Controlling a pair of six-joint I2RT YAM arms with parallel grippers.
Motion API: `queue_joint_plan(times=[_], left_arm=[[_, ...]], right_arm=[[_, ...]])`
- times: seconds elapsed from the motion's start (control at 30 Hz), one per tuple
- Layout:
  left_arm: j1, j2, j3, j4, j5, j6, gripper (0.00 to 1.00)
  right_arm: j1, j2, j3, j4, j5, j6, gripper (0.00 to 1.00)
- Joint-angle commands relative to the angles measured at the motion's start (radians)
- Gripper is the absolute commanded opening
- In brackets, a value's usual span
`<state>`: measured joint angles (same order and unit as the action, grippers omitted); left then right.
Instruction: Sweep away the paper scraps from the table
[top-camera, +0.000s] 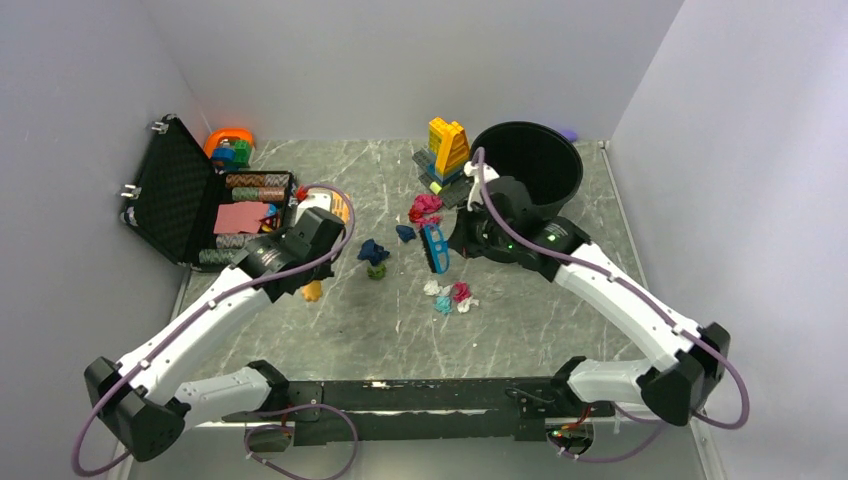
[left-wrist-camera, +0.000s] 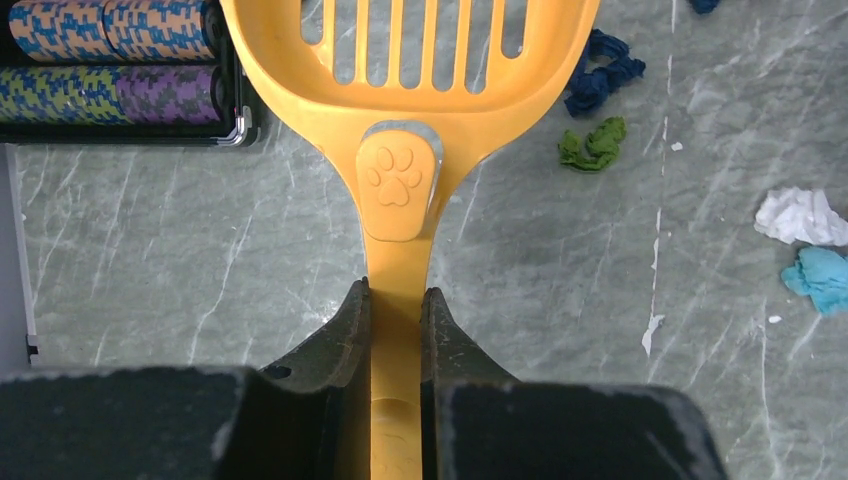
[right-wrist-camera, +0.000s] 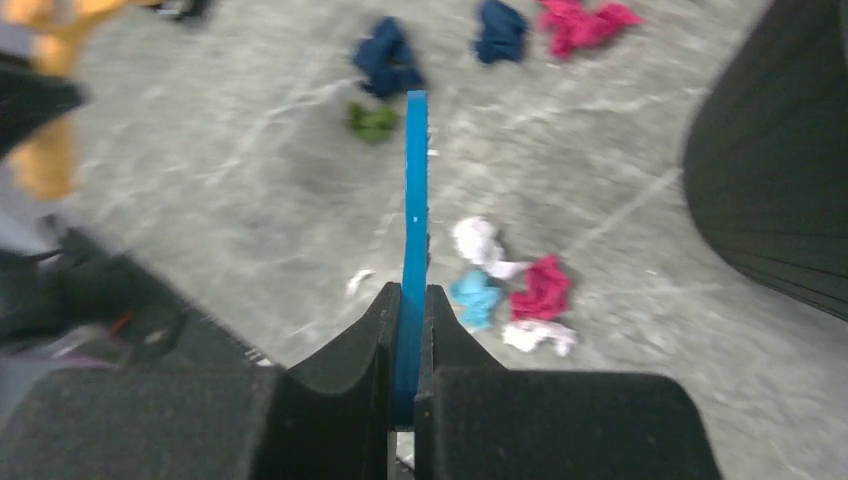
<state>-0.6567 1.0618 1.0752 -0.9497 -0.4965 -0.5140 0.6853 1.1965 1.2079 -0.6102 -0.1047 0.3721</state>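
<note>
The left gripper (left-wrist-camera: 395, 300) clamps a slotted scoop (left-wrist-camera: 400, 190) while the right gripper (right-wrist-camera: 408, 300) pinches a blue brush (right-wrist-camera: 415, 180) on edge (seemingly pan and broom). The paper scraps (top-camera: 460, 292) dot the middle of the table (top-camera: 560, 320), bin (top-camera: 535, 160) at one o'clock.

I see a grey-green desk (left-wrist-camera: 200, 300) veined white, an orange paw-print scoop (left-wrist-camera: 400, 110), a blue brush (right-wrist-camera: 414, 200), and pink, navy, green, teal, white paper scraps (right-wrist-camera: 540, 290).

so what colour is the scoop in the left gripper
The scoop is yellow-orange, with a paw print on its handle; the left wrist view shows it best.
</note>
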Motion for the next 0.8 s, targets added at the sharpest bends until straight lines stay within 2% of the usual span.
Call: queue_joint_plan(times=[0.0,0.17,0.4,0.67,0.77], left_arm=[[0.006,0.053,-0.003,0.048,-0.042,-0.046,0.0],[0.009,0.079,-0.024,0.096,-0.005,-0.033,0.0],[0.015,0.101,-0.055,0.126,0.025,-0.041,0.0],[0.016,0.102,-0.076,0.143,0.049,-0.043,0.0],[0.017,0.105,-0.076,0.147,0.058,-0.037,0.0]], right_arm=[[0.018,0.058,0.001,-0.04,0.389,-0.006,0.0],[0.015,0.083,-0.048,0.02,0.542,0.007,0.0],[-0.045,0.164,-0.013,-0.033,0.675,0.023,0.0],[-0.102,0.145,-0.028,-0.02,0.633,-0.004,0.0],[-0.101,0.126,-0.037,0.018,0.501,-0.041,0.0]])
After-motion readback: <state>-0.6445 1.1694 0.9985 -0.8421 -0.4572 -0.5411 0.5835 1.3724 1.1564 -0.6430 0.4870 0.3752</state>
